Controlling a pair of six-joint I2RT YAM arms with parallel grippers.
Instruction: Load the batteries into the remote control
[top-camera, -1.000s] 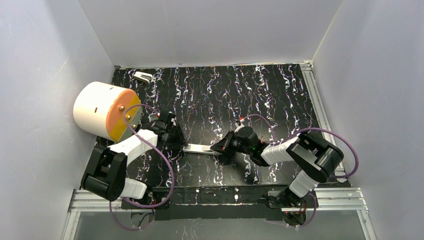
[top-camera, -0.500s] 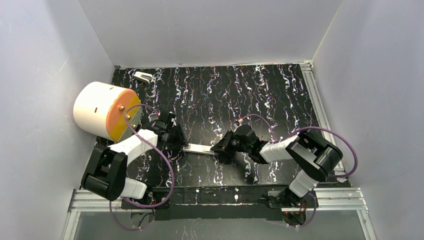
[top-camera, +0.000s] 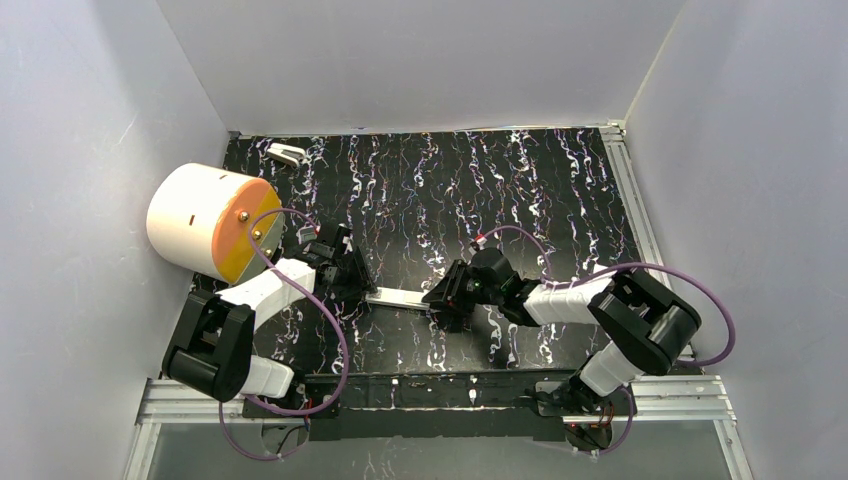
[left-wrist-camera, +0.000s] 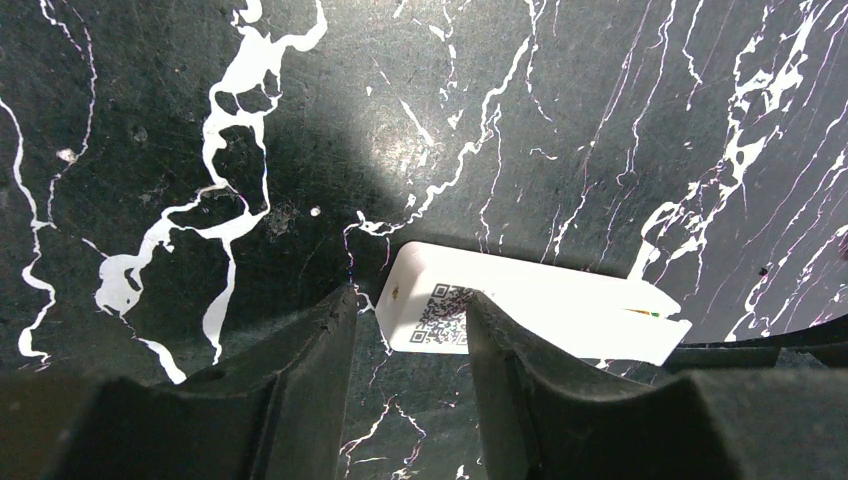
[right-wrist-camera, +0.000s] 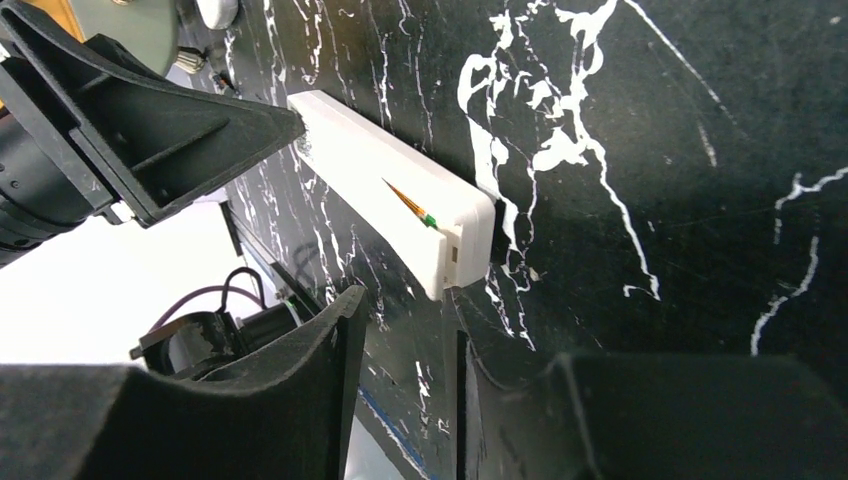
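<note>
The remote control (top-camera: 400, 297) lay on the desk (top-camera: 420, 190) between both claws. The left claw (left-wrist-camera: 410, 300) stood narrowly parted over its left end. The right claw (right-wrist-camera: 405, 300), parted, held nothing beside its right end.

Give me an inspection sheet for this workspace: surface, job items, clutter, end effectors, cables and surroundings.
Surface: black marbled tabletop.
Job's things: white remote lies flat between the arms; an orange sliver, likely a battery, shows in its side.
Clutter: white-and-orange drum at left; small white object at the far-left corner.
End effectors: left end effector open, one finger over the remote's end; right end effector open at the other end.
Cables: purple cables loop off both arms.
Surroundings: white walls, metal rails.
</note>
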